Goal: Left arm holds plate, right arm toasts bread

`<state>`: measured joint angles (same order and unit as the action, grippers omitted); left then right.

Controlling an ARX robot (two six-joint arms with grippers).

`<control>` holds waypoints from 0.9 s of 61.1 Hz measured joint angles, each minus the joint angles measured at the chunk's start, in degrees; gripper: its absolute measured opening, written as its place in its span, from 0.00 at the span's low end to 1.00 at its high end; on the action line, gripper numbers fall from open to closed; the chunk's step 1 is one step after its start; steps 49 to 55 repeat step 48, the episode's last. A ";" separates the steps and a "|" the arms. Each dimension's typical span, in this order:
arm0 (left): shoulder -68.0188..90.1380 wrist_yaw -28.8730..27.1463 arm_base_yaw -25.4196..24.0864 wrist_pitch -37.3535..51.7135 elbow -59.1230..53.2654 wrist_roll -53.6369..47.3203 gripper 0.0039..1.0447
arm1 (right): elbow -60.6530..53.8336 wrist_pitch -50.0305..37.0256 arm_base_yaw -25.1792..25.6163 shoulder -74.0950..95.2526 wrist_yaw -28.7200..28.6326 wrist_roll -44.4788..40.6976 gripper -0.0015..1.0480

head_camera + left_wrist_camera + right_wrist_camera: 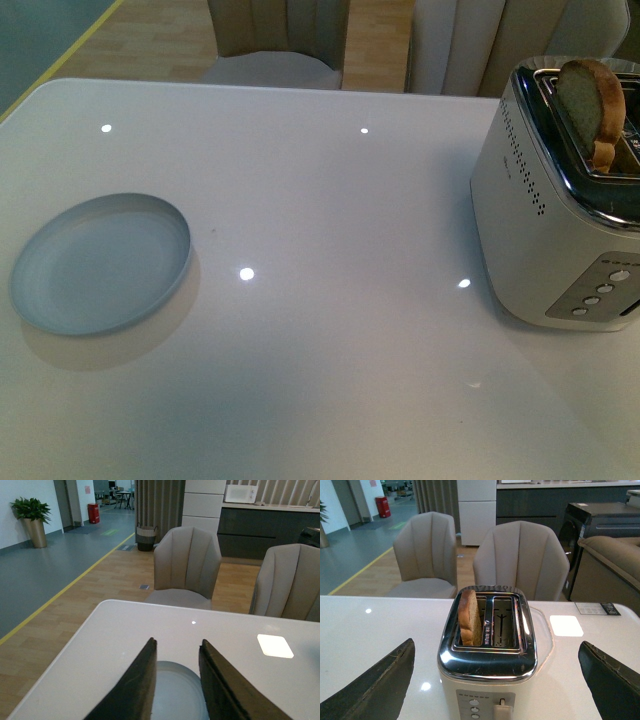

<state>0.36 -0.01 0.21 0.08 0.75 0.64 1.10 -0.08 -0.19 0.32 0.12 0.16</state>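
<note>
The pale blue plate [100, 263] lies empty on the left of the white table [330, 200]. In the left wrist view the plate [177, 692] shows between the dark fingers [135, 690] of my left gripper [177, 647], which is open and hangs above its near side. The bread [590, 105] stands upright in one slot of the white toaster [540, 230] at the right, its rounded top sticking out. In the right wrist view the bread [470, 619] sits in the slot and my right gripper [497, 647] is wide open on the toaster's [487, 675] control end. Neither arm shows in the front view.
The toaster's other slot [502, 622] is empty, and its lever [501, 707] and buttons face the right gripper. Two beige chairs [187, 565] stand behind the table's far edge. Ceiling lights glare off the glossy tabletop.
</note>
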 joint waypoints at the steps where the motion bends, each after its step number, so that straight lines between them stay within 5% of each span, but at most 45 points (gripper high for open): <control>1: 0.00 0.02 0.00 0.00 0.00 0.00 0.34 | 0.00 0.00 0.00 0.00 0.00 0.02 0.92; 20: 0.00 0.02 0.00 0.00 0.00 0.00 0.93 | 0.00 0.00 0.00 0.00 0.00 0.00 0.92; 55: 0.00 0.02 0.00 0.00 0.00 -0.11 0.93 | 0.00 0.00 0.00 0.00 0.00 0.00 0.92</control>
